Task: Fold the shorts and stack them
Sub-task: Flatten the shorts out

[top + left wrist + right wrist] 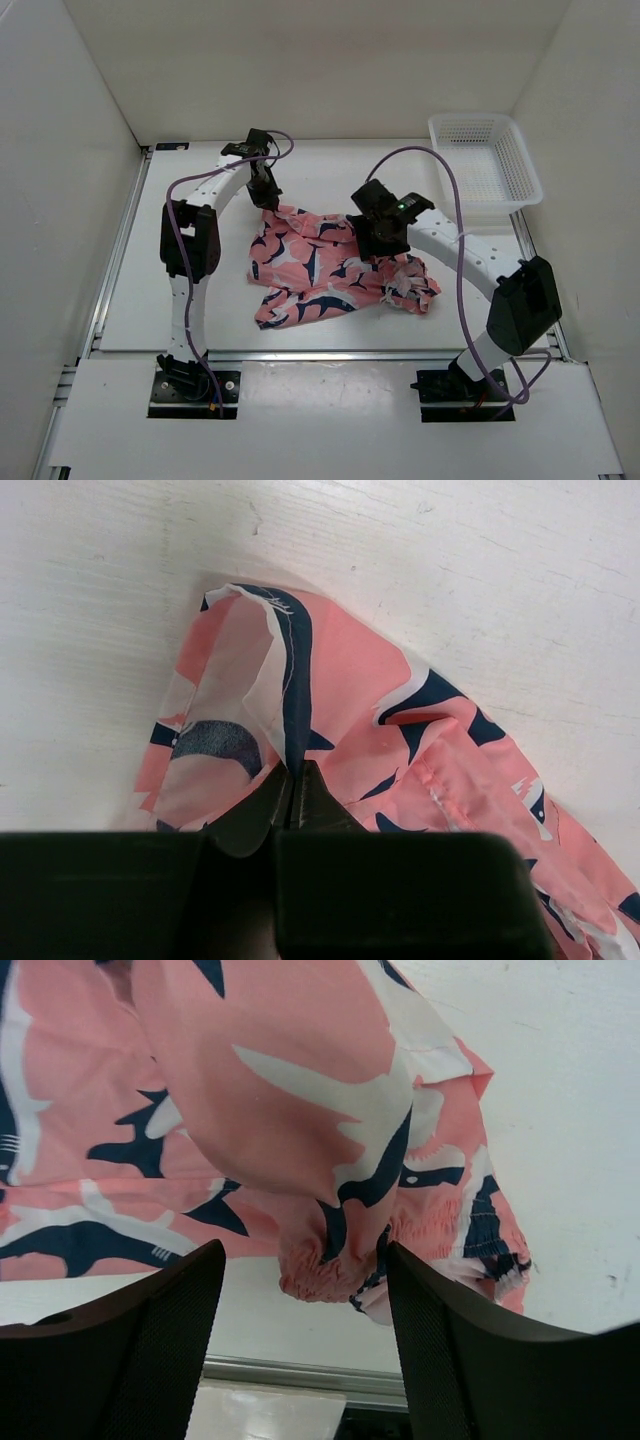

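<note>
The salmon-pink shorts (320, 265) with navy-and-white shark print lie crumpled on the white table in the middle of the top view. My left gripper (268, 203) is at their far left corner, shut on the navy-trimmed hem (290, 690), which stands lifted off the table. My right gripper (385, 245) hovers over the right part of the shorts with its fingers (160, 1330) wide apart. The gathered elastic waistband (340, 1260) bunches between them, untouched by either finger.
A white mesh basket (487, 165) stands at the far right corner of the table. White walls close in the left, back and right sides. A metal rail (300, 352) runs along the table's near edge.
</note>
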### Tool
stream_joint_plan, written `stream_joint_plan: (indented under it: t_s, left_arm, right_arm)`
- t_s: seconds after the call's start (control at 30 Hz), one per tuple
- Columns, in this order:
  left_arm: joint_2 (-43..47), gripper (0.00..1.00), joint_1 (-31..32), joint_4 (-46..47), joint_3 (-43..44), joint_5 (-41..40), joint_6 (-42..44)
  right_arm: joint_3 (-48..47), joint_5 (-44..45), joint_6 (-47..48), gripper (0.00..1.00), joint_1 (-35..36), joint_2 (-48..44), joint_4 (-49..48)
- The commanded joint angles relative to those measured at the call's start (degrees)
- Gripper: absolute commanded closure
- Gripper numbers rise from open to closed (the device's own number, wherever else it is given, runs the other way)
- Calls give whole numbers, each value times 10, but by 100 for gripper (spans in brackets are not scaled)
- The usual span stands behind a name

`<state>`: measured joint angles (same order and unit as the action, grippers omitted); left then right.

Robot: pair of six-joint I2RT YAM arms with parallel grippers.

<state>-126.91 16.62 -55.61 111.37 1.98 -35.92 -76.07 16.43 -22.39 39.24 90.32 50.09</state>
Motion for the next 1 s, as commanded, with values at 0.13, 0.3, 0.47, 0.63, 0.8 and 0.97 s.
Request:
stream_joint_plan:
  t_s: [0.13, 0.3, 0.47, 0.63, 0.8, 0.97]
  left_arm:
    - [66, 90, 1, 7, -2, 9, 5]
    - [77, 90, 1, 7, -7, 9, 5]
    - [88, 90, -7, -20, 46, 4, 25]
    - [129, 90, -42, -72, 203, -1, 38]
    - [205, 90, -69, -84, 262, 23, 48]
    - [328, 90, -82, -64, 256, 23, 53]
  right_arm:
    - [-42, 149, -37, 59, 23, 43, 42]
    - [-61, 194, -50, 93, 23, 51, 67]
    - [-136, 206, -8, 100, -2, 28, 91]
    - [-287, 194, 54, 100, -37, 0, 120]
    - [-409, 157, 134, 100, -37, -57, 120]
    - [-459, 63, 201, 100, -37, -129, 114]
